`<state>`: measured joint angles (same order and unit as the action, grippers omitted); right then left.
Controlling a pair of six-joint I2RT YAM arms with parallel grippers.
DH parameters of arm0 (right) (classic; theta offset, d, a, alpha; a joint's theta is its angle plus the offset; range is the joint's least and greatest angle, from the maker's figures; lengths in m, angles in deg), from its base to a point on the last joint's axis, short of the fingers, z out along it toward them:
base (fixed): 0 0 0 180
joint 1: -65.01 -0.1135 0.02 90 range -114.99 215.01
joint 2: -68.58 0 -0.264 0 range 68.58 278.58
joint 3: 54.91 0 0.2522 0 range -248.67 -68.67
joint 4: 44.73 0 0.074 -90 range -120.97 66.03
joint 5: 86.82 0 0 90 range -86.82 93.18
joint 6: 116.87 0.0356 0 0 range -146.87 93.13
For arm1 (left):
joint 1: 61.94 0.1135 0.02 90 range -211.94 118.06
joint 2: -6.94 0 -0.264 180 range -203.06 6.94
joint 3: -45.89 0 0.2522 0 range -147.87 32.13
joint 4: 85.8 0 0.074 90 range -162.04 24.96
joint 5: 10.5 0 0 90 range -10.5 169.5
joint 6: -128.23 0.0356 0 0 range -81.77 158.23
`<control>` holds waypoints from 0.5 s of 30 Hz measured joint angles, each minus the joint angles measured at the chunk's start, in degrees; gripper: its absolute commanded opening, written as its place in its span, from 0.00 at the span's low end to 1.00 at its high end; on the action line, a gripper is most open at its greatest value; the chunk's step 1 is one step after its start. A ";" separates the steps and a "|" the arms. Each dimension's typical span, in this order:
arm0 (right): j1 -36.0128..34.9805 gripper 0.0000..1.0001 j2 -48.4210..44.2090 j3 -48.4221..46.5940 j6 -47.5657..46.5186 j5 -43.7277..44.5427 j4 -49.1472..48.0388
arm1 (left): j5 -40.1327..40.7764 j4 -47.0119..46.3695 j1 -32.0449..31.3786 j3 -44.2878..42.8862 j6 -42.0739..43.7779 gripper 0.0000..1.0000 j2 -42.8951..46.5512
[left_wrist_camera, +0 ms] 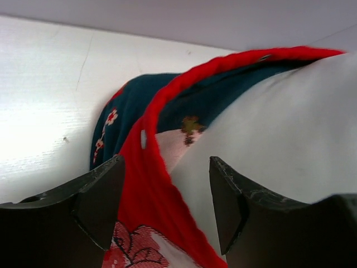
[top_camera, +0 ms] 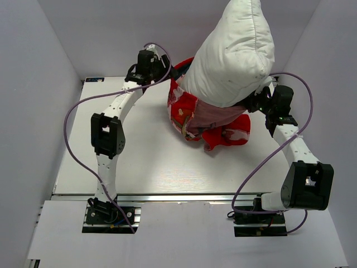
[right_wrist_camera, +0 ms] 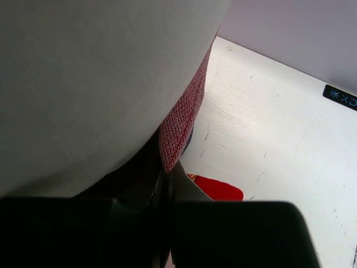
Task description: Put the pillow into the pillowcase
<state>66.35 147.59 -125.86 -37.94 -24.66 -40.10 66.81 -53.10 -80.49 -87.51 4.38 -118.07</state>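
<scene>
Overhead, the pillow (top_camera: 234,56) is seen standing on end, its lower end sunk into the mouth of the pillowcase (top_camera: 183,106). The pillowcase is bunched on the table (top_camera: 145,162) between the two grippers. Most of the white pillow is shown bare above the red cloth.

The left gripper (left_wrist_camera: 166,204) is held with its fingers (left_wrist_camera: 100,201) spread apart, released. The red hem of the pillowcase is seen running up between them without being pinched. The dull pink lining and a dark teal patch are shown just beyond the fingertips. The pillow's white side is pressed close against the hem, on the side of the right-hand finger in that wrist view.

The right gripper (right_wrist_camera: 167,181) is clenched on the pillowcase, and a narrow edge of red-and-white cloth is gripped between its closed fingertips. Directly above those fingers the pillow bulges, and most of the wrist view is filled by it. A small fold of red cloth is seen lying on the table just past them.
</scene>
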 measured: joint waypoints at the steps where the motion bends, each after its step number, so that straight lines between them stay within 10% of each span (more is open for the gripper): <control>1: -0.07 0.00 -0.09 0.00 -0.04 0.02 0.00 | 0.09 0.57 -0.07 0.00 0.04 0.71 -0.46; 5: -0.26 0.00 -0.61 0.00 -0.22 0.02 0.17 | 0.42 2.19 -0.17 -0.11 0.28 0.61 -3.19; 10: -0.42 0.00 -1.73 0.63 -0.96 0.00 0.35 | 0.37 4.24 -0.44 -2.82 -0.28 0.15 -6.99; 15: -0.66 0.00 -2.67 0.90 -1.36 0.00 0.61 | -1.46 3.08 -0.70 -4.28 -1.01 0.00 -7.37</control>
<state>65.70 144.92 -124.96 -39.30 -24.66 -39.49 65.34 -50.02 -81.19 -91.79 3.38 -125.43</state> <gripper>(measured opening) 0.039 0.092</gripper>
